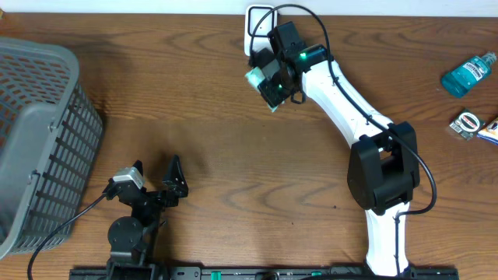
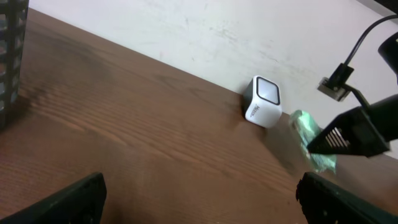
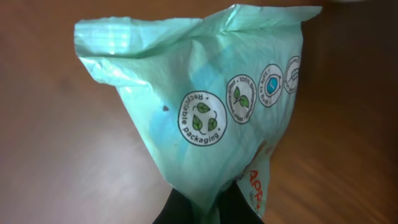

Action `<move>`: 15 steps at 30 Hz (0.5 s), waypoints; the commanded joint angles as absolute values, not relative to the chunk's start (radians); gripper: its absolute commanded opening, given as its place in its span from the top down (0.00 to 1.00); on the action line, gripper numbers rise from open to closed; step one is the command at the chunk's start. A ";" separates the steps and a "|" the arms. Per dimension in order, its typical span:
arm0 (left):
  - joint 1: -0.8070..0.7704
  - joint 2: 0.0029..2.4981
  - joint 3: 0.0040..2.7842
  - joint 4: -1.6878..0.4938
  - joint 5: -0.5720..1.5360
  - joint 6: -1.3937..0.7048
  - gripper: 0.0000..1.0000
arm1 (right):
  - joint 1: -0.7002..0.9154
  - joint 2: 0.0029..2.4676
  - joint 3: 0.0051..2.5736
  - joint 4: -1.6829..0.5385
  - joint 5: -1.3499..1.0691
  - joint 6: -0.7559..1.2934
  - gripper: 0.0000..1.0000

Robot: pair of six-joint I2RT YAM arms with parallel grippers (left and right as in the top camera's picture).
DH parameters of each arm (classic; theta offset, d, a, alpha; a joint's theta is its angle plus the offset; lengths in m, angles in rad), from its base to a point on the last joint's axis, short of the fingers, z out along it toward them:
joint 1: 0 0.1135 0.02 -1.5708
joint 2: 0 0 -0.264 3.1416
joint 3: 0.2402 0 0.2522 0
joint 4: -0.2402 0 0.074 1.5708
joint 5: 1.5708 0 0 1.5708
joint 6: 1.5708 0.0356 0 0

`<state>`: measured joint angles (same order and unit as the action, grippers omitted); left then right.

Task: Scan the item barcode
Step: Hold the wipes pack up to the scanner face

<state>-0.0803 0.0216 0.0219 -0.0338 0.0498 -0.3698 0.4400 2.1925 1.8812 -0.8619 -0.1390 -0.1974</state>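
Observation:
The item is a pale green plastic packet [image 3: 205, 106] printed with round recycling marks. My right gripper [image 3: 208, 208] is shut on its lower end, and the packet fans out above the fingers. In the overhead view the packet [image 1: 256, 77] hangs in the right gripper [image 1: 270, 84] just in front of the white cube scanner [image 1: 260, 23] at the table's back edge. The left wrist view shows the scanner [image 2: 262, 101] with the packet [image 2: 312, 142] to its right. My left gripper [image 1: 156, 165] stands open over bare wood near the front left, nothing between its fingers [image 2: 74, 199].
A grey slatted basket [image 1: 39, 132] fills the left side of the table. At the far right lie a blue mouthwash bottle [image 1: 468, 74] and small packaged items [image 1: 467, 124]. The right arm's black cable loops above the scanner.

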 commanded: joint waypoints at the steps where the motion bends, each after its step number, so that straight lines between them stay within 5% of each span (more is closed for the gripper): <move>1: -0.077 0.018 0.004 -0.067 0.038 -0.368 0.02 | 0.441 2.197 1.899 -0.801 0.068 -0.049 0.99; 8: -0.077 0.018 0.004 -0.067 0.038 -0.368 0.02 | 0.406 2.251 1.978 -0.681 0.125 -0.050 0.99; 15: -0.077 0.018 0.004 -0.067 0.038 -0.368 0.02 | 0.387 2.524 2.392 -0.775 0.126 -0.094 0.99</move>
